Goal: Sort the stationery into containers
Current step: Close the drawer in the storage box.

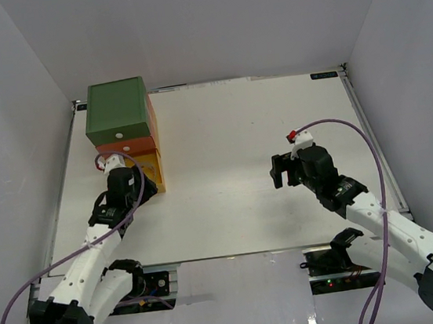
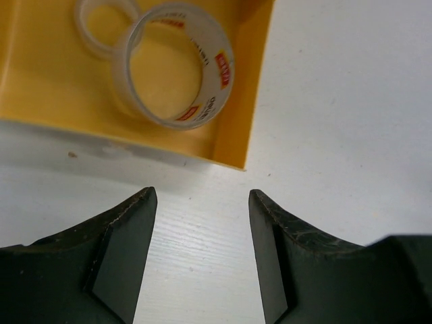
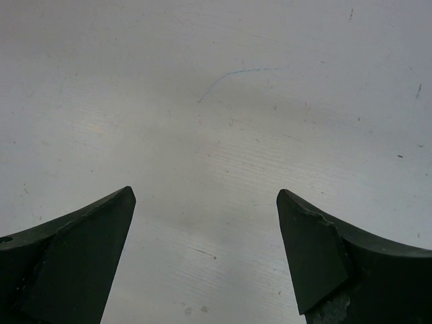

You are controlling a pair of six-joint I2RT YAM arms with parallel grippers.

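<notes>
As I read the left gripper (image 2: 200, 194): fingers spread, nothing pinched, over bare table.
Tape roll (image 2: 216, 84): just ahead of the fingertips, inside yellow drawer (image 2: 247, 101); small clear ring (image 2: 82, 23) behind it.
Handling: I judge it light, stiff, slick; pinch across the band.
Right gripper (image 3: 204, 194): spread wide, empty.

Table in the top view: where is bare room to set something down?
Free: the wide middle of the table between the chest and the right gripper, and the far strip beside the chest. Crowded: the left gripper at the yellow drawer holding tape rings.
</notes>
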